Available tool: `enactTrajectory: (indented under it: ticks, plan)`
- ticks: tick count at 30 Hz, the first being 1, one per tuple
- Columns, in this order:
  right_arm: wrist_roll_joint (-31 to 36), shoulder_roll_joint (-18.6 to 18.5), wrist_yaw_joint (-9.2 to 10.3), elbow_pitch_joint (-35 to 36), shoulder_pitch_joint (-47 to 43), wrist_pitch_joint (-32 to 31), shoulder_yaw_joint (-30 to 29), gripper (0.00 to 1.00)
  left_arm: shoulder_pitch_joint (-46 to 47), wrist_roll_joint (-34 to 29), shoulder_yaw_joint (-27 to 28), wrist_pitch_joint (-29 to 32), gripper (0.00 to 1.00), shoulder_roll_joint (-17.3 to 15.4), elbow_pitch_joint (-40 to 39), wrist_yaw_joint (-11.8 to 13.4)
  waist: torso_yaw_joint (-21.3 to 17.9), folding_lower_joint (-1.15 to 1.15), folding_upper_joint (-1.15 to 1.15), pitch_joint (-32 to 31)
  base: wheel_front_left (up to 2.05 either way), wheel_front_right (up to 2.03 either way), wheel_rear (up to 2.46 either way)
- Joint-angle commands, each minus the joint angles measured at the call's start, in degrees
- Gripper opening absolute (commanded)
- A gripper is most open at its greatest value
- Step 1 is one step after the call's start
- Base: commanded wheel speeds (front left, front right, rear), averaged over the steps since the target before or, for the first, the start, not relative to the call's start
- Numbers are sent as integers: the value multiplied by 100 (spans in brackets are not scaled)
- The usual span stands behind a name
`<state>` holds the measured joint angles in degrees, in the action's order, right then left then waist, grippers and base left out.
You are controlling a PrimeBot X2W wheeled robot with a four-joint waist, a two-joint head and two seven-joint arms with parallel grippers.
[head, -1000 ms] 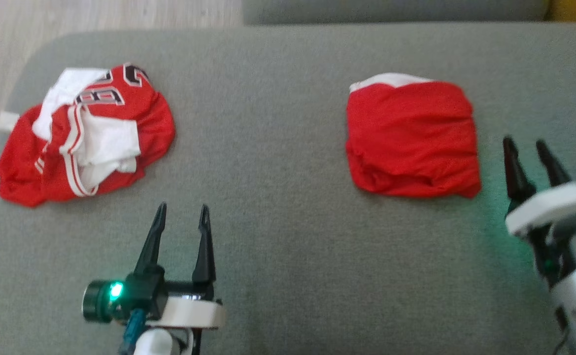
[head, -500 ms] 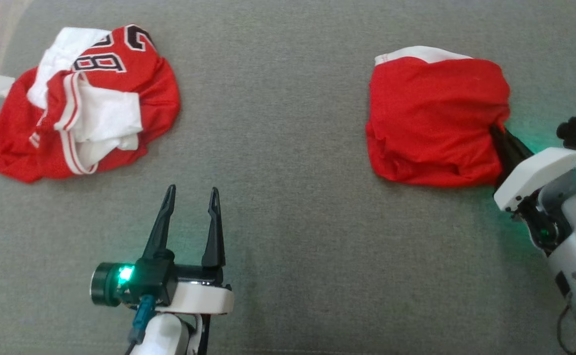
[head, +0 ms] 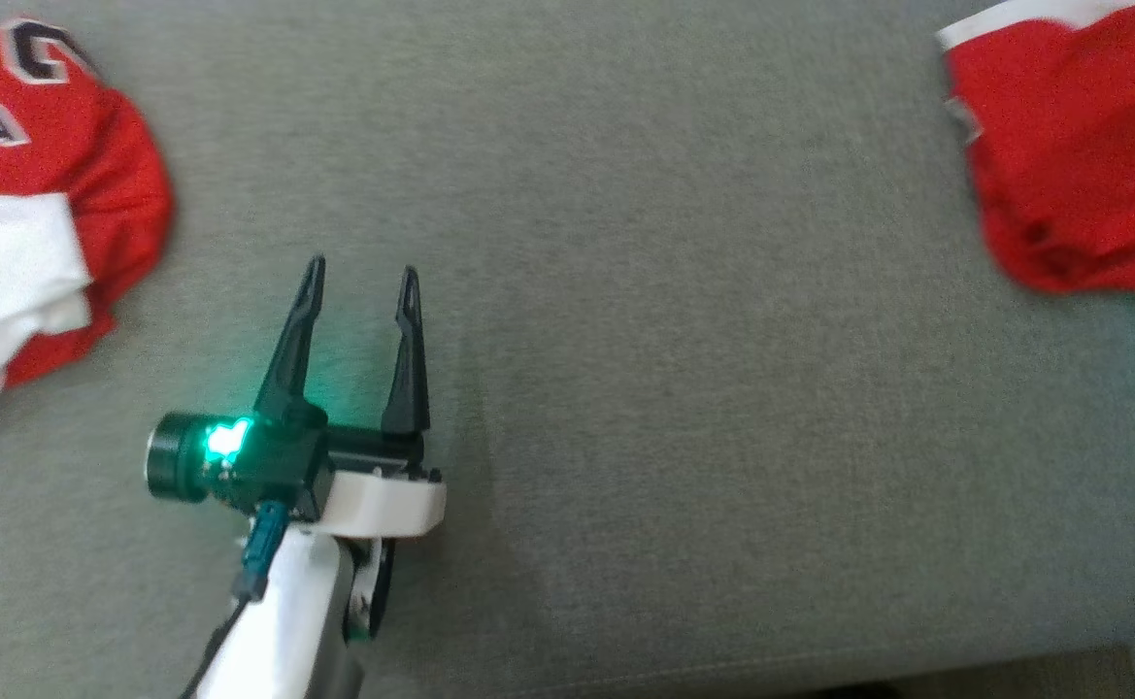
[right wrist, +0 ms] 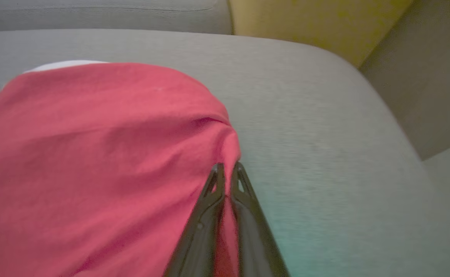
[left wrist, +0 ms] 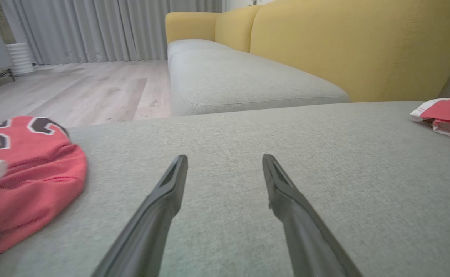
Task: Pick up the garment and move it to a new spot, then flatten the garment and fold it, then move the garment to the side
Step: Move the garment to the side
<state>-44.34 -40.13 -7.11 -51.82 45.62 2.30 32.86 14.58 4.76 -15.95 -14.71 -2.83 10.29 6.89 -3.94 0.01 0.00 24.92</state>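
Grey sofa cushion [head: 684, 388] stretches wide here, with a big bare run of fabric across its middle. Right claw [right wrist: 228, 165] is pinched tight on the right-hand edge of the folded red garment [right wrist: 94, 154], near the cushion's rounded corner (yellow backrest [right wrist: 305, 23] just beyond). Left claw [head: 362, 267] hovers spread wide, holding nothing, with the crumpled jersey [head: 33, 194] off to its left.

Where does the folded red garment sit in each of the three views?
Head view: folded red garment at the upper right corner, cut by the frame.
Left wrist view: folded red garment at the far right edge, mid-height.
Right wrist view: folded red garment across the left half, its edge pinched in the shut right tool.
Shared landmark: the grey cushion under it.
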Motion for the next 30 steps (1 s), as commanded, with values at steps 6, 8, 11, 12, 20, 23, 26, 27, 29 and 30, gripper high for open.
enactTrajectory:
  ticks: [6,8,11,12,20,23,26,27,29,30]
  plan:
    - [326,-696,-37,-495,535,550,-121,0,451,-193,185,-29,100,-79,-116,-140,-563,-1,0,616,0,0,0]
    - [460,-709,-37,-729,705,704,-183,43,530,-208,178,-29,100,-77,-72,-162,-589,-1,0,601,0,0,0]
    - [713,-540,-37,-1108,869,875,-218,100,589,-190,164,-29,100,-67,-15,-181,-562,-1,0,439,0,0,0]
    - [759,-435,-37,-1197,876,902,-213,100,584,-173,156,-29,100,-61,6,-180,-536,-1,0,349,0,0,0]
    - [1111,608,-37,-1085,387,1260,-202,100,149,47,229,-29,100,-26,132,-73,-256,-1,0,-813,0,0,0]
    - [1310,980,-37,-357,-177,1266,-348,100,-134,173,308,-29,100,-18,201,-36,-137,-1,0,-1386,0,0,0]
    - [1536,1317,-37,479,-1019,1268,-608,100,-448,273,370,-29,100,-12,290,-14,4,-1,0,-1936,0,0,0]
    - [1638,1434,-37,748,-1318,1268,-722,100,-552,301,392,-29,100,-11,328,-11,54,-1,0,-2124,0,0,0]
    - [1832,1686,-37,1276,-1920,1268,-1083,100,-767,344,441,-29,100,-9,378,5,147,-1,0,-2434,0,0,0]
    - [1945,1828,-37,1554,-2220,1268,-1303,100,-861,365,468,-29,100,-8,388,14,197,-1,0,-2549,0,0,0]
